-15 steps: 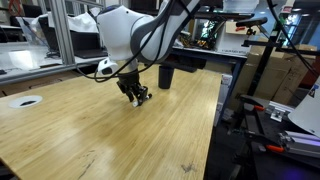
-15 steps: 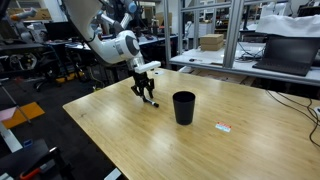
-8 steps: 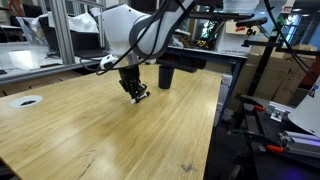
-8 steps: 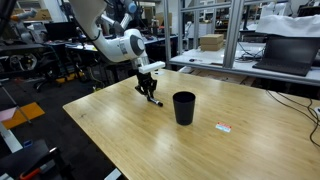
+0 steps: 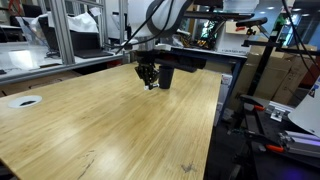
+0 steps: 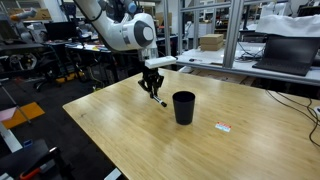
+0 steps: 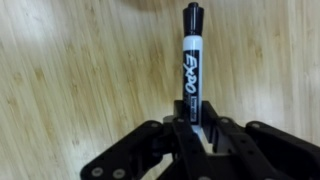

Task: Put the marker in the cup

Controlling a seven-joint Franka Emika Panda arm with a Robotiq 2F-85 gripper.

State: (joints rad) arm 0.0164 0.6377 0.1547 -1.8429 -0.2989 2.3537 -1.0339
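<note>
My gripper [image 7: 190, 125] is shut on the marker [image 7: 191, 60], a dark pen with a whitish lower section, which sticks straight out from the jaws over the wooden table. In both exterior views the gripper [image 5: 148, 80] [image 6: 155, 92] hangs above the table, close beside the dark cylindrical cup [image 5: 166, 76] [image 6: 184, 107], which stands upright. The marker is held roughly level, a little to the side of the cup and below its rim.
A flat white ring-shaped object [image 5: 25, 101] lies near the table's edge. A small white tag [image 6: 223, 126] lies on the wooden table [image 6: 130, 135] past the cup. Metal frames, desks and monitors surround the table.
My gripper has risen off the table with the marker in it and moved toward the cup. The cup has not moved.
</note>
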